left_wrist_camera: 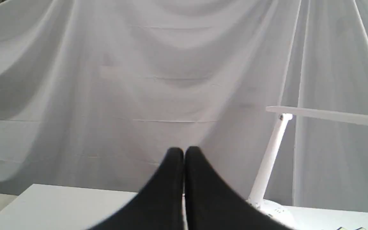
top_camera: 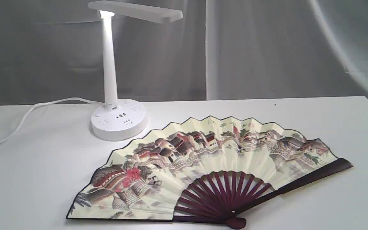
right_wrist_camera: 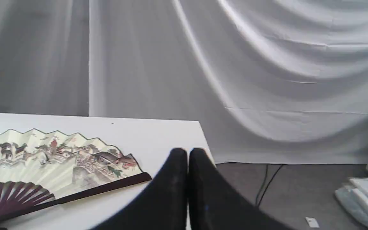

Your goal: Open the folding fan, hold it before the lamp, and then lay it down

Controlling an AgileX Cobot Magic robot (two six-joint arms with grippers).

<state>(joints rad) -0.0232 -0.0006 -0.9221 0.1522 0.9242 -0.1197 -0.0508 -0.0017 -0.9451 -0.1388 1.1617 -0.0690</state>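
The folding fan (top_camera: 203,169) lies fully spread and flat on the white table (top_camera: 27,179), its painted village side up and its maroon ribs toward the front edge. Part of the fan (right_wrist_camera: 53,163) also shows in the right wrist view. Behind the fan's left half stands the white lamp (top_camera: 110,73), lit, with its round base on the table; the lamp (left_wrist_camera: 270,156) appears in the left wrist view too. My left gripper (left_wrist_camera: 184,151) is shut and empty, away from the fan. My right gripper (right_wrist_camera: 187,152) is shut and empty, beyond the fan's right end. Neither arm shows in the exterior view.
The lamp's white cord (top_camera: 27,115) trails left across the table. Grey drapes (top_camera: 267,48) hang behind the table. To the right, past the table's edge (right_wrist_camera: 204,140), are the floor, a dark cable (right_wrist_camera: 267,182) and stacked white packages (right_wrist_camera: 366,198).
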